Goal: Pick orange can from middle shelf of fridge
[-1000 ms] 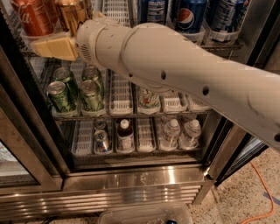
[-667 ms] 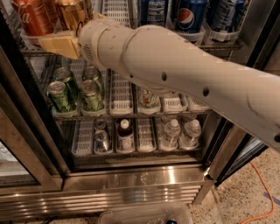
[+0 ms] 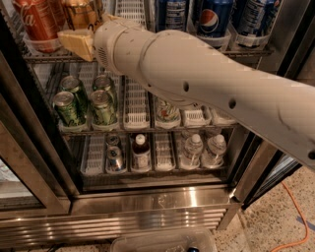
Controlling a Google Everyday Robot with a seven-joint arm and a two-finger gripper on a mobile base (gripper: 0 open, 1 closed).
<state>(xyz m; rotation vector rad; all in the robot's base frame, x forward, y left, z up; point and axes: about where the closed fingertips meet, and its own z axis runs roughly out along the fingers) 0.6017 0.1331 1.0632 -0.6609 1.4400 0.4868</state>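
Observation:
The orange can (image 3: 80, 12) stands at the top left on the middle shelf (image 3: 246, 51) of the fridge (image 3: 147, 209), right of a red cola can (image 3: 37, 20). Blue cans (image 3: 212, 16) fill the same row to the right. My gripper (image 3: 78, 41) reaches in from the right on the big white arm (image 3: 197, 74). It sits just below and in front of the orange can, at the shelf's front edge. The arm hides the can's lower part and the middle of the shelf.
Green cans (image 3: 69, 106) stand on the rack below, and water bottles (image 3: 193, 147) and a dark bottle (image 3: 140, 150) on the lowest rack. A dark door frame (image 3: 29, 147) runs down the left. An orange cable (image 3: 295, 221) lies on the floor at the right, and a clear plastic bin (image 3: 162, 241) stands in front.
My gripper has moved a little to the right, closer to the orange can. The cans have not moved.

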